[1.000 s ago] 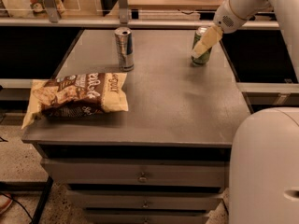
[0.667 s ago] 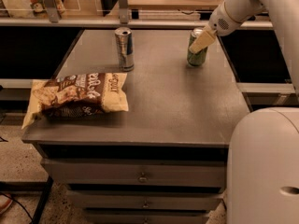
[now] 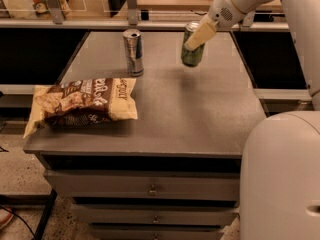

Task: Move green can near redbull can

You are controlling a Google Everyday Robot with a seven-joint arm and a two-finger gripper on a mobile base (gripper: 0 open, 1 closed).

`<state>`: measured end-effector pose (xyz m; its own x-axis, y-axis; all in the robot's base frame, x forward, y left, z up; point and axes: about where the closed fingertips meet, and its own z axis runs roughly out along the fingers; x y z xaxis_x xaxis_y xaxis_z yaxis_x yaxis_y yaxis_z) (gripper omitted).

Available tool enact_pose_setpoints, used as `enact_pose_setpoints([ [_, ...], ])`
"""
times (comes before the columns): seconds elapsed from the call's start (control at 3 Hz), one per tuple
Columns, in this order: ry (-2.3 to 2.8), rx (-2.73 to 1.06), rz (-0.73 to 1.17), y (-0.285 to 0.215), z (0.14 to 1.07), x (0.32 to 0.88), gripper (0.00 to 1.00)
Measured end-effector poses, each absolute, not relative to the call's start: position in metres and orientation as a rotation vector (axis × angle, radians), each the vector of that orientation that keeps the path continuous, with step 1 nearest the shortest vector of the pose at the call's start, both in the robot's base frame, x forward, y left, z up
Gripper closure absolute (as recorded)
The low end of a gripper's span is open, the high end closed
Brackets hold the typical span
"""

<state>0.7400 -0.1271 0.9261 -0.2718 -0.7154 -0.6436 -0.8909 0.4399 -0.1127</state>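
The jaws are clenched on the green can (image 3: 192, 56), one pale finger (image 3: 200, 34) lying slantwise across its upper front. They hang at about 1 o'clock from the middle of the tabletop (image 3: 200, 114), at the end of the white arm (image 3: 240, 1) reaching in from 2 o'clock. Whether the can's base touches the tabletop I cannot tell. The redbull can (image 3: 133, 52) stands upright at the green can's 9 o'clock, near but apart. A chip bag (image 3: 82, 104) lies flat at 8 o'clock by the left edge, with drawers (image 3: 150, 189) below
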Motion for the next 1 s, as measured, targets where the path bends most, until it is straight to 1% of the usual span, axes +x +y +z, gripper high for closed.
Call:
enact_pose_setpoints([
  [0.33,1.968,-1.454,0.442,-0.076,0.950,0.720,1.00],
  [0.67,1.921,-1.515,0.483,-0.044,0.956,0.711,1.00],
  [1.0,1.893,-1.558,0.465,-0.026,0.957,0.711,0.82],
])
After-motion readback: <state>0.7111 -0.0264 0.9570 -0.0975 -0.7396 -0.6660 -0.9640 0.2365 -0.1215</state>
